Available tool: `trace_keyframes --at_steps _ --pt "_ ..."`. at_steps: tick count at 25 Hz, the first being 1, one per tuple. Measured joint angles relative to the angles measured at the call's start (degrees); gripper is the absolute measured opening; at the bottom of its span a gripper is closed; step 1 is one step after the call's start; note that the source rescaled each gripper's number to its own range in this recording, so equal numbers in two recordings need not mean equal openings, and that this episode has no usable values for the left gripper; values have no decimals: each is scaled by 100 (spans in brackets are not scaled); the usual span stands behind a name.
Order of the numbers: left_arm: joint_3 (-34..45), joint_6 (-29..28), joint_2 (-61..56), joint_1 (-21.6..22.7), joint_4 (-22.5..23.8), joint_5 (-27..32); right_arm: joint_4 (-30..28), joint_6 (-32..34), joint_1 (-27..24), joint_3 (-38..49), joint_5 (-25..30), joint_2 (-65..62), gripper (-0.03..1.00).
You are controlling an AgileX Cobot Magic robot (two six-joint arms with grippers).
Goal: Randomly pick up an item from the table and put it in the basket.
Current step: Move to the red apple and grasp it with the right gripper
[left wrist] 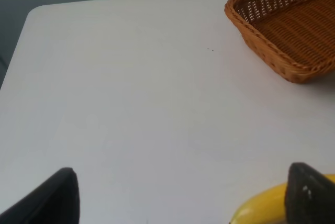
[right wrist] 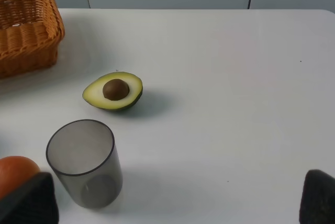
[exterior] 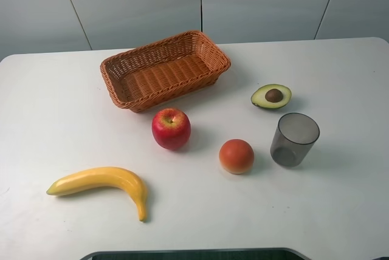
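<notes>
A round red apple [exterior: 171, 128] with a yellowish patch at its stem dimple stands on the white table [exterior: 55, 126], just in front of the orange-brown wicker basket [exterior: 165, 69]. The basket is empty; a corner of it shows in the left wrist view [left wrist: 285, 22] and the right wrist view [right wrist: 26, 28]. Neither gripper shows in the high view. In the left wrist view the left gripper [left wrist: 180, 195] has its dark fingertips [left wrist: 57, 195] wide apart and empty, above the table. In the right wrist view the right gripper [right wrist: 178, 198] is open and empty too.
A yellow banana [exterior: 106, 184] lies at the front left and shows in the left wrist view [left wrist: 261, 205]. An orange-red round fruit [exterior: 236, 156], a grey translucent cup [exterior: 294, 139] and an avocado half [exterior: 271, 96] stand to the right of the apple.
</notes>
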Motion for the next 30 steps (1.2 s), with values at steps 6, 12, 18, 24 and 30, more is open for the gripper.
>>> trace_keyframes --at_steps 6,12,18,24,30 --pt "0 14 0 0 0 0 0 0 0 0 0 0 99" --pt "0 25 0 0 0 0 0 0 0 0 0 0 99" --pt "0 13 0 0 0 0 0 0 0 0 0 0 99" --pt "0 2 0 0 0 0 0 0 0 0 0 0 99" --pt "0 2 0 0 0 0 0 0 0 0 0 0 99"
